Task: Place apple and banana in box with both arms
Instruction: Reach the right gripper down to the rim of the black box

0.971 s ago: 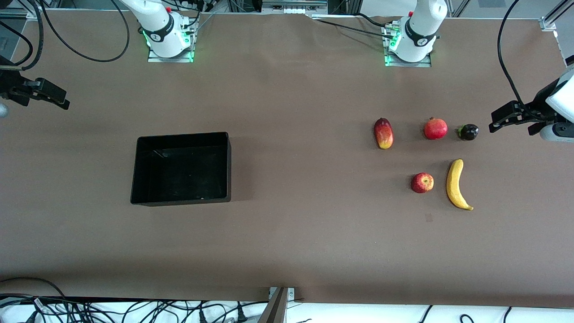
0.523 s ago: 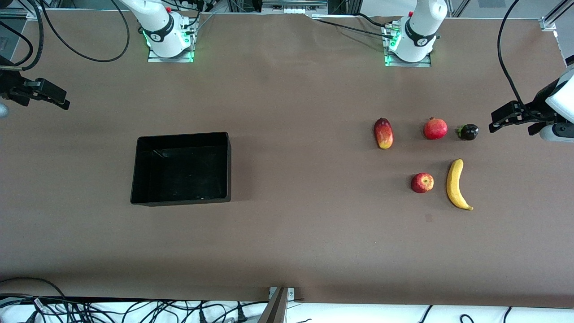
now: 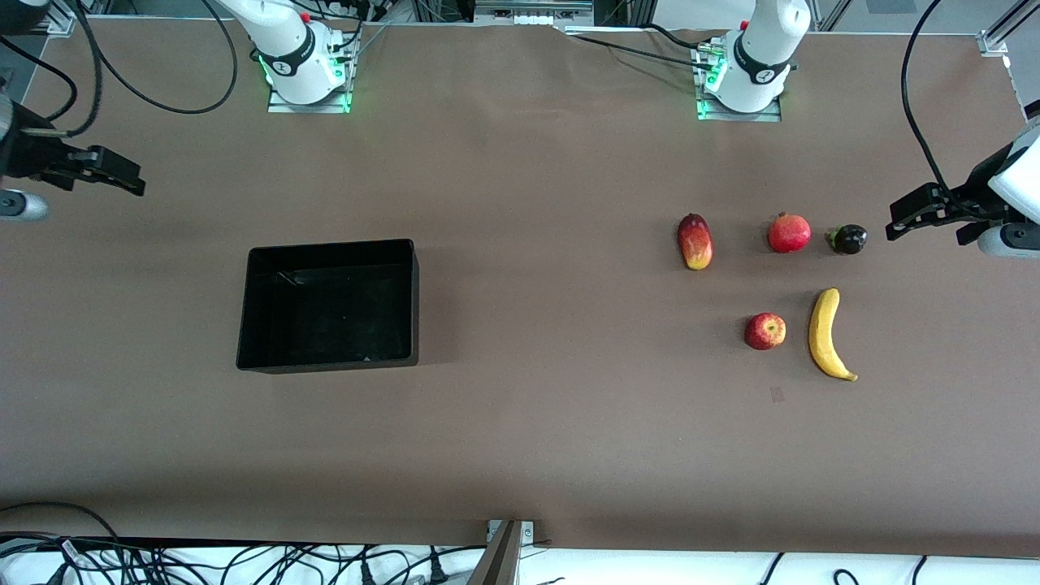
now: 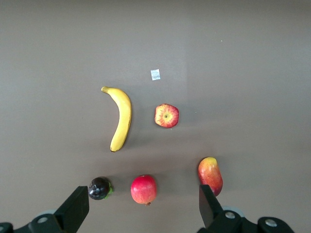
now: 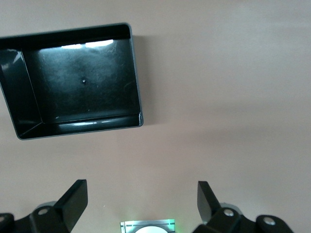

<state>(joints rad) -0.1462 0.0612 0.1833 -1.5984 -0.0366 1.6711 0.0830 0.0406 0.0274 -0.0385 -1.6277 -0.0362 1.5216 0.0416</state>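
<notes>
The red apple (image 3: 765, 331) (image 4: 166, 115) lies on the brown table beside the yellow banana (image 3: 827, 333) (image 4: 120, 118), toward the left arm's end. The black box (image 3: 414, 301) (image 5: 136, 77) stands with nothing in it toward the right arm's end. My left gripper (image 3: 894, 221) (image 4: 142, 190) hangs open over the left arm's end of the table, with nothing between its fingers. My right gripper (image 3: 132, 180) (image 5: 141, 187) hangs open over the right arm's end, apart from the box, holding nothing.
A red-yellow mango (image 3: 695, 241), a red pomegranate (image 3: 789, 233) and a small dark fruit (image 3: 847, 239) lie in a row farther from the front camera than the apple and banana. A small tape mark (image 3: 777, 394) sits nearer. Cables lie along the table's near edge.
My right gripper has shifted a little inward over the table, toward the left arm's end. The left arm and all the fruit have stayed in place.
</notes>
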